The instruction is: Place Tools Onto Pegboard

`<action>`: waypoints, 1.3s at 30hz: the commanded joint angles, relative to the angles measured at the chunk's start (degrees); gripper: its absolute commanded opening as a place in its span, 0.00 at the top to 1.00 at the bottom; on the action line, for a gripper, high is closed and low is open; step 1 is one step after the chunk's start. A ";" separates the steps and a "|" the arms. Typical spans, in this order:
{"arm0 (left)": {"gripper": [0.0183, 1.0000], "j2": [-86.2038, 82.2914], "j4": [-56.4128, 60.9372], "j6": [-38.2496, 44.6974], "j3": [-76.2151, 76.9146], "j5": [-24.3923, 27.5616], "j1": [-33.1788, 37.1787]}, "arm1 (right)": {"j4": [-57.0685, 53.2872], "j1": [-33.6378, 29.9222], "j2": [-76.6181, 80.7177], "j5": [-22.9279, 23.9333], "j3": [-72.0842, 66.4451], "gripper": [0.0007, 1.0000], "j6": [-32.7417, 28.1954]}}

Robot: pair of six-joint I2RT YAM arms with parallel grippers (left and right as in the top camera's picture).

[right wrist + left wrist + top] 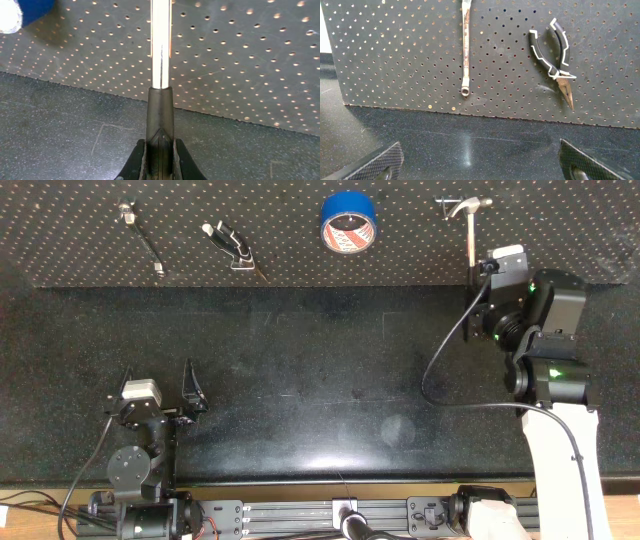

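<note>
Upper right of the top view, and here's the action: the right hand (476, 276) is clamped on the steel-shafted, dark-gripped hammer (468, 228). Its fingers are closed on the lower end of the handle, right at the bottom edge of the black perforated pegboard (280, 220). The hammer stands straight up the frame, head at the very top against the board, shaft running down over the holes. The right wrist view confirms it: both fingers (134, 162) are squeezed tight on either side of the dark grip at bottom centre. The shiny shaft climbs the middle of that frame across the board, with the black speckled desk (60, 135) below.

Along the board to the left, a blue roll of tape (349, 223) sits top centre, well apart from the hammer. Further left come the black-and-white-handled needle-nose pliers (232, 248), tip pointing down and to the right. Far upper left, there's a slim silver wrench (145, 242), slanted.

Down in the lower left of the top view, the left hand (158, 383) rests low by its base, fingers spread wide apart over the desk. Its wrist view looks across the desk at the board. There the wrench hangs upright left of centre, the pliers to its right with the nose downward. The two carbon-patterned fingertips (380, 162) sit in the bottom corners.
</note>
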 commanded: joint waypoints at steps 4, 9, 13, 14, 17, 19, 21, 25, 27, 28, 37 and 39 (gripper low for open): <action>0.00 -0.42 -0.28 0.09 -0.09 -1.05 -0.20 | 1.55 1.95 1.16 3.48 0.09 0.93 0.68; 0.00 -0.42 -0.28 0.09 -0.09 -1.05 -0.20 | 3.41 2.25 1.42 3.52 0.09 0.93 0.68; 0.00 -0.42 -0.28 0.09 -0.09 -1.05 -0.20 | 4.39 2.25 2.71 3.54 0.09 0.93 0.68; 0.00 -0.42 -0.28 0.09 -0.09 -1.05 -0.20 | 4.42 2.25 3.17 3.52 0.09 0.93 0.68; 0.00 -0.42 -0.28 0.09 -0.09 -1.05 -0.20 | 4.46 2.25 4.85 3.48 0.09 0.93 0.68; 0.00 -0.42 -0.28 0.09 -0.09 -1.05 -0.20 | 4.87 2.25 5.70 3.48 0.09 0.93 0.66; 0.00 -0.42 -0.28 0.09 -0.09 -1.07 -0.20 | 5.57 2.25 6.56 3.48 0.09 0.93 0.66; 0.00 -0.42 -0.28 0.09 -0.09 -1.05 -0.20 | 7.02 2.25 8.04 2.95 0.09 0.93 0.66; 0.00 -0.42 -0.28 0.09 -0.09 -1.05 -0.20 | 7.45 2.62 8.37 2.82 0.09 0.93 0.66; 0.00 -0.42 -0.28 0.09 -0.09 -1.07 -0.20 | 7.61 3.30 8.46 2.84 0.09 0.92 0.61; 0.00 -0.42 -0.28 0.09 -0.09 -1.07 -0.20 | 7.37 4.87 9.53 2.84 0.09 0.01 0.66; 0.00 -0.42 -0.28 0.09 -0.09 -1.05 -0.20 | 7.32 4.87 9.40 2.84 0.09 0.01 0.63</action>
